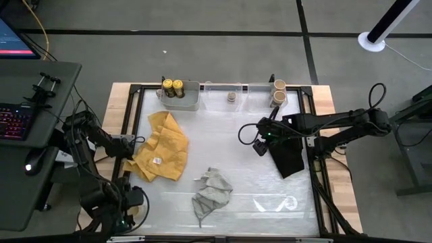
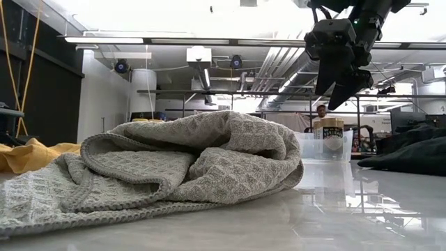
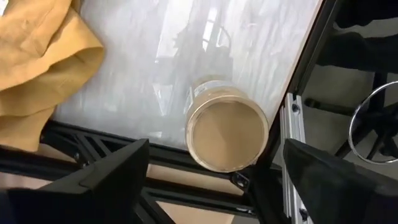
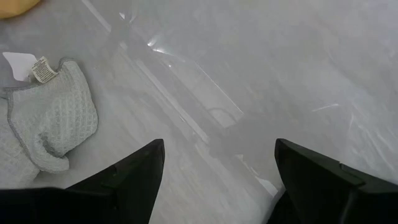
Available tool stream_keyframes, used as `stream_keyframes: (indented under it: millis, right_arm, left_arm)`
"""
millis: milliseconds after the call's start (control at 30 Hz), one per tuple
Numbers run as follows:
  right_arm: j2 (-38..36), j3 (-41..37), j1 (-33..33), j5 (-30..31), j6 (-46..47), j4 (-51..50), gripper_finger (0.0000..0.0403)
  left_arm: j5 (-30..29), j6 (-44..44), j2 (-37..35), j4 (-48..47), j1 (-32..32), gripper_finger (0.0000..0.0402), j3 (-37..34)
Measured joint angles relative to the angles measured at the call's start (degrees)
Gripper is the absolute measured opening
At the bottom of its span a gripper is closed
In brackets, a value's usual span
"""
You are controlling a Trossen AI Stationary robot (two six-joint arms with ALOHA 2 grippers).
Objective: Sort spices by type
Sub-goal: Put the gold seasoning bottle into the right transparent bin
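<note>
— Since the bins along the far edge already hold jars, how much sorting is left?

— Most looks done. Two dark jars (image 1: 173, 87) stand in the grey bin (image 1: 191, 102) at far left, a tiny jar (image 1: 231, 97) sits in the clear bin (image 1: 251, 90) beside it, and two tan jars (image 1: 278, 92) stand in another clear bin to its right. One more tan jar (image 3: 226, 128) lies at the worktop (image 1: 236, 169) edge near the left arm, still unsorted. I count six; another may be hidden.

— And the tools?

— The left tool (image 3: 211, 186) hovers over that stray jar, fingers apart and empty. The right tool (image 1: 260, 145) hangs above the middle right of the worktop, fingers also spread, holding nothing.

— Anything in the way?

— A yellow cloth (image 1: 162, 147) lies just beside the left arm's path, a grey cloth (image 1: 211, 190) sits near centre, and a black cloth (image 1: 289, 156) lies under the right arm. Any could cover a jar.
</note>
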Motion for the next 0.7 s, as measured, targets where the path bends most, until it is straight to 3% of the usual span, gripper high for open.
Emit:
stream_keyframes:
  millis: [700]
  right_arm:
    - [0.0, 0.0, 0.0, 0.11, -0.77, 0.0, 0.03]
  left_arm:
    - [1.94, -0.39, 2.53, 2.8, 0.6, 0.0365, -0.04]
